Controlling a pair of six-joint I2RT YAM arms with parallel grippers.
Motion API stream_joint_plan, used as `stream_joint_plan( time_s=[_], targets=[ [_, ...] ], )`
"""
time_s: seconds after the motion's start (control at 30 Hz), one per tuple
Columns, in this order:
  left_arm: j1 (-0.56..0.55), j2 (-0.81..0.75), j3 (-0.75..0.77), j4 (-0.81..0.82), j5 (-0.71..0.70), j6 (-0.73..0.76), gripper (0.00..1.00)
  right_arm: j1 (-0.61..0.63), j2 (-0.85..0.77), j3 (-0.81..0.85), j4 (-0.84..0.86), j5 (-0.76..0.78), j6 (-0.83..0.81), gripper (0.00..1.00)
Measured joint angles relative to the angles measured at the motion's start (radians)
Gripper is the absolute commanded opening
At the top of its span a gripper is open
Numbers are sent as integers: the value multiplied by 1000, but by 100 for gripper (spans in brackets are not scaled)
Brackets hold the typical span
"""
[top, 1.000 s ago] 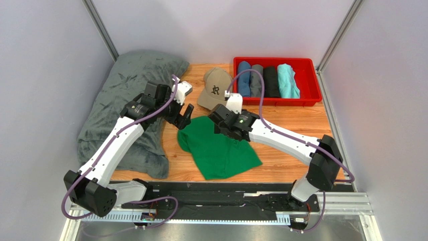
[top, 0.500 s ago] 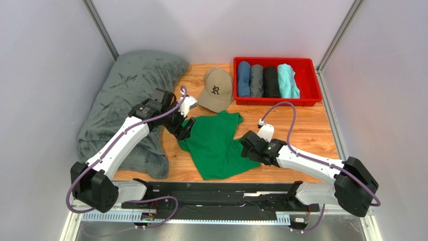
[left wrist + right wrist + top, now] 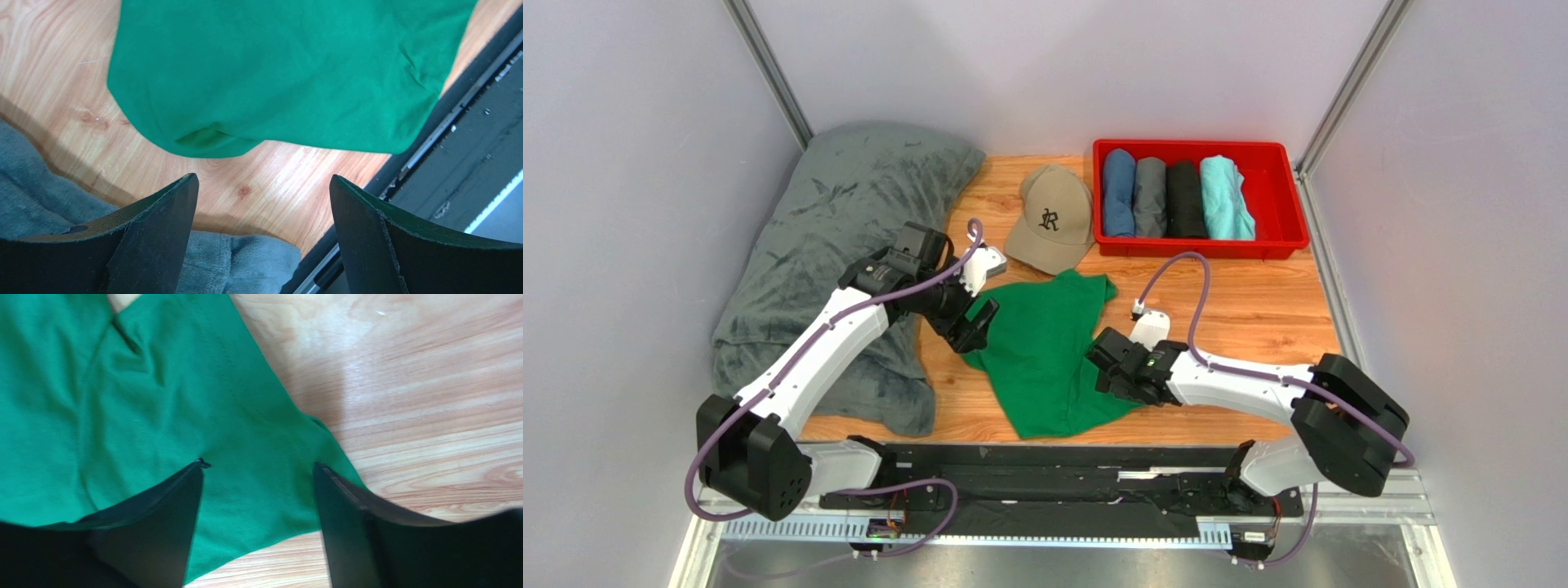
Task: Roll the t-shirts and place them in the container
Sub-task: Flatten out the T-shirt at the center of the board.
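A green t-shirt [image 3: 1051, 349] lies flat and crumpled on the wooden table; it also shows in the left wrist view [image 3: 288, 67] and the right wrist view [image 3: 153, 429]. My left gripper [image 3: 974, 324] is open and empty, raised above the shirt's left edge [image 3: 261, 184]. My right gripper [image 3: 1109, 371] is open and empty, its jaws spread over the shirt's right edge [image 3: 258, 471]. Rolled blue [image 3: 1119, 191], grey [image 3: 1151, 194], black [image 3: 1187, 196] and aqua [image 3: 1227, 194] t-shirts lie in the red tray [image 3: 1284, 239].
A big grey-green plush blanket [image 3: 830, 233] covers the table's left side, close to my left arm; its edge shows in the left wrist view [image 3: 239, 269]. A tan cap [image 3: 1051, 221] sits behind the green shirt. A black rail [image 3: 1051, 472] runs along the near edge.
My right gripper swept from the shirt's back edge out to the right and has come back in low onto its right edge. My left gripper lowered a little above the shirt's left edge.
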Motion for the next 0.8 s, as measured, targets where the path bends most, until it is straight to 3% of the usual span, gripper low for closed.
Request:
stream_joint_plan(
  time_s=[0.03,0.13,0.3,0.37,0.4,0.53,0.8],
  targets=[
    [0,-2,0,-6,10,5,87,2,4,6,3,-1,0,36],
    [-8,-12,-1,-26,34,26,86,4,10,33,-5,-2,-7,0],
    [-43,-19,-2,-42,65,38,85,4,5,167,-53,5,-31,0],
    [-54,-19,-1,-45,74,38,85,4,-5,245,-76,16,-48,10],
    [-57,-19,-1,-47,79,38,85,4,-12,282,-83,24,-56,24],
    [-62,-19,4,-51,92,38,85,3,-55,343,-112,68,-68,55],
    [-62,-19,4,-53,103,37,85,-12,-173,47,-109,54,-33,74]
  ],
)
